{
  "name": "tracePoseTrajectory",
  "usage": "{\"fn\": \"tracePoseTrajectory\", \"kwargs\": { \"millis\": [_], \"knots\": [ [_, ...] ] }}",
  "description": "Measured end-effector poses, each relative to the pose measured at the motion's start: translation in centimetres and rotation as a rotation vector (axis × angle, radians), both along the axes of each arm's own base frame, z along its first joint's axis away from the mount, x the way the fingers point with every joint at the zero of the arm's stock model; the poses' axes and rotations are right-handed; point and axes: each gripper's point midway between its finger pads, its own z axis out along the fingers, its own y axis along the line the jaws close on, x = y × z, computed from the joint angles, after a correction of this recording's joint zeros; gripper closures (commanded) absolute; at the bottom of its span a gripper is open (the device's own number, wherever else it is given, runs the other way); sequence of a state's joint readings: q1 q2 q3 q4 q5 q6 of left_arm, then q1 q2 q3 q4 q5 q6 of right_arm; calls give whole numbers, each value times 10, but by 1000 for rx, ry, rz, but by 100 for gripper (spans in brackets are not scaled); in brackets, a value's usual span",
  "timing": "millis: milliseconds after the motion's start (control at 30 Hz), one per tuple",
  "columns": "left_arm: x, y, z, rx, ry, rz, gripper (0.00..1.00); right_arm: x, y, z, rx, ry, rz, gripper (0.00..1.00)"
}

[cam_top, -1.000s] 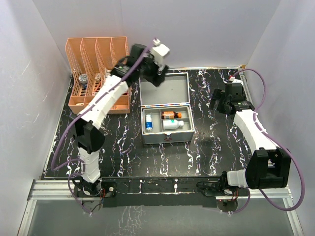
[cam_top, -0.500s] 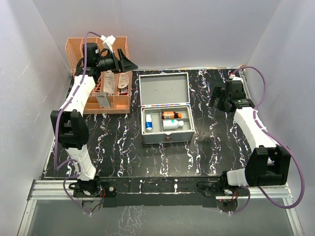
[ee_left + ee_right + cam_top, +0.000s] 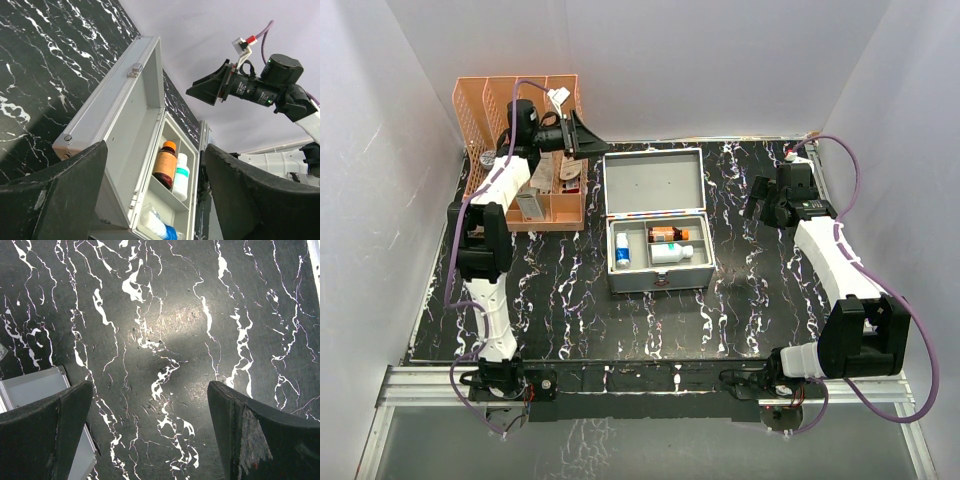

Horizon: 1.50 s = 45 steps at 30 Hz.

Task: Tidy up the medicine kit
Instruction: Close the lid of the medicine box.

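— Where is the medicine kit [image 3: 658, 276]?

— In the middle of the table [image 3: 740, 300], with its lid [image 3: 653, 182] open toward the back. A small blue-capped bottle [image 3: 622, 249] sits in its left compartment. An orange bottle [image 3: 665, 234] and a white bottle [image 3: 672, 253] share the right one.

— What differs from a second ago?

— Only the left arm. It comes away from above the lid and swings to the orange rack [image 3: 470, 110] in the back left corner. The left gripper [image 3: 586, 136] now hangs just past the rack's right end and points back toward the kit. Its fingers are spread, with nothing between them.

— And the rest?

— The kit and its bottles sit just as they did. The right gripper [image 3: 760, 207] keeps its place above the table to the right of the kit. Its fingers are spread wide too, and it holds nothing.

— What does that mean for the job?

— My guess is that the left arm is going to the rack for the next item. Packets [image 3: 560, 170] are lying there, so the packing looks only partly done.
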<state>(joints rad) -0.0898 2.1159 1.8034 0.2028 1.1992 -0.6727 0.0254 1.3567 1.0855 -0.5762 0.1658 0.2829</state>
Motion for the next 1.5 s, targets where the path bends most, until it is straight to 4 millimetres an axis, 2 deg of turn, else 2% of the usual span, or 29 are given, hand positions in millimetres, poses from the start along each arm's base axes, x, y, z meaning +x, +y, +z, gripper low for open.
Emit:
{"fn": "tracePoseTrajectory", "kwargs": {
  "millis": [100, 167, 600, 700, 1100, 1200, 1333, 1500],
  "knots": [
    [8, 2, -13, 8, 21, 6, 23, 0, 0, 0, 2, 0, -4, 2],
    [11, 2, -15, 11, 17, 9, 23, 0, 0, 0, 3, 0, -6, 2],
    [23, 5, -1, 16, -39, 42, 23, 0, 1, 0, 9, 0, -10, 2],
    [24, 5, -4, 17, -32, 42, 23, 0, 1, 0, 10, -1, -8, 2],
    [43, 5, -62, 43, 85, 57, 23, 0, 4, 0, 11, -1, -2, 2],
    [42, 4, -65, 35, 110, 46, 23, 0, 4, 0, 12, -1, -2, 2],
    [36, 1, -55, 0, 114, 6, 23, 0, 5, 0, 15, -1, -2, 2],
    [22, -1, -53, -36, 152, -60, 23, 0, 6, 0, 24, -3, -10, 1]
  ]
}}
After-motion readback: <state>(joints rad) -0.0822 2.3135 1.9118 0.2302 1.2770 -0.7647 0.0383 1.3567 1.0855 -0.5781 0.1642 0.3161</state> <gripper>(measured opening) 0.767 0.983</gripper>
